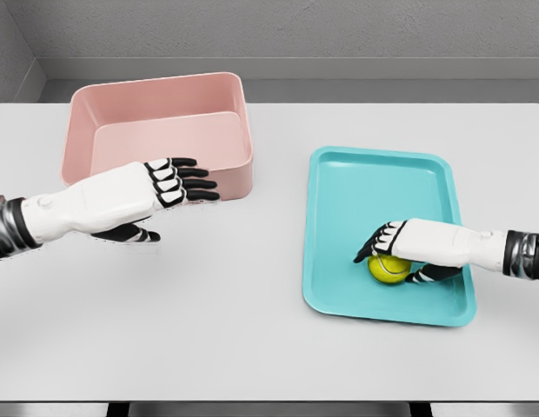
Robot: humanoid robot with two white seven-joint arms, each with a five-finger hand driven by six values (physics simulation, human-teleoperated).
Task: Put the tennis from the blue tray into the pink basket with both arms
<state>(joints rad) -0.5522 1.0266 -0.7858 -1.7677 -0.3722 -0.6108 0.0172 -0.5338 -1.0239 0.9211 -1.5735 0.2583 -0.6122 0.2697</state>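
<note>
Fingers [380,242] of right hand [417,248]: curled down over tennis ball [388,269], dark tips on its top and far side, thumb reaching under on the near side; closed around ball, though firmness of grip not readable from this angle. Tennis ball: yellow-green, low in blue tray [387,233], toward the near end, apparently resting on the tray floor; not yet lifted, as judged. Right forearm: entering from right edge, lying across tray's right rim. Left hand [156,195]: fingers extended and relaxed, holding nothing, hovering over table [252,347] just in front of pink basket [161,139], palm turned down toward the table. Pink basket: upper left, well apart from tray, open top, nothing seen inside. Risks, as judged: round ball squirting out of a shallow top-down pinch on lifting, then rolling over the low tray lip onto table; tray dragged or tipped if forearm or thumb catches the rim; ball dropped in the gap between tray and basket during hand-over if left hand closes late or off-centre; basket nudged away by left knuckles, being so near its front wall.
</note>
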